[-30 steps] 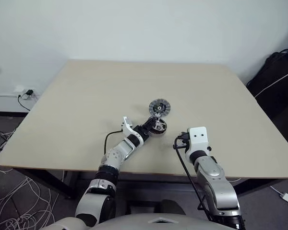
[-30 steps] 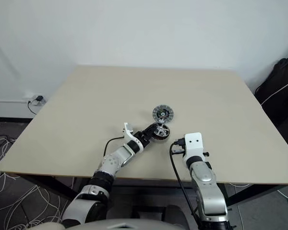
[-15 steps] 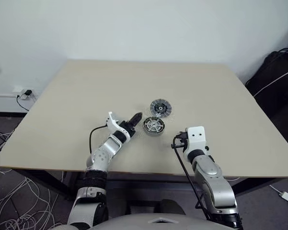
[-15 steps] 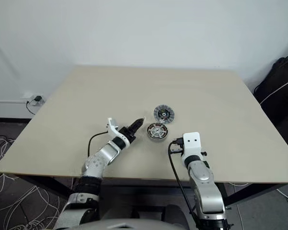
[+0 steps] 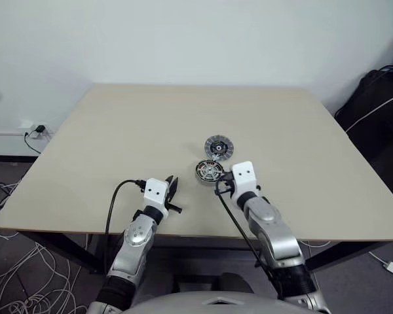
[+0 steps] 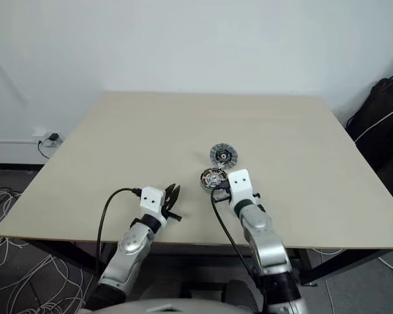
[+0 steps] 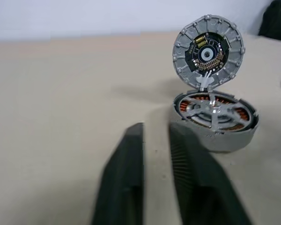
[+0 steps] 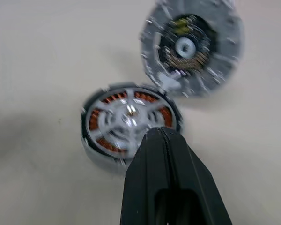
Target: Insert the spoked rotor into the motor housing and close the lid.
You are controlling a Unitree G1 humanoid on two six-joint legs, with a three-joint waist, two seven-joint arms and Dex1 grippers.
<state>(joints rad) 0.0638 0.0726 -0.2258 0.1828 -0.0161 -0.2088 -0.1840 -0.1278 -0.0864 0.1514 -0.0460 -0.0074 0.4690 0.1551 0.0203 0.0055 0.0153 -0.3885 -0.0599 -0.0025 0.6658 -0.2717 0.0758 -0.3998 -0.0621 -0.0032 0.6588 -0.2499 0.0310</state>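
Right gripper pressed together, empty, tips over the near edge of the motor housing at frame centre. Spoked rotor sits inside the housing, copper windings visible between spokes. Lid lies open just above it, touching. Left gripper nearly closed, empty, lower left, apart on the table.

A square beige wooden table stands against a plain white wall — loose white cables litter the grey floor.
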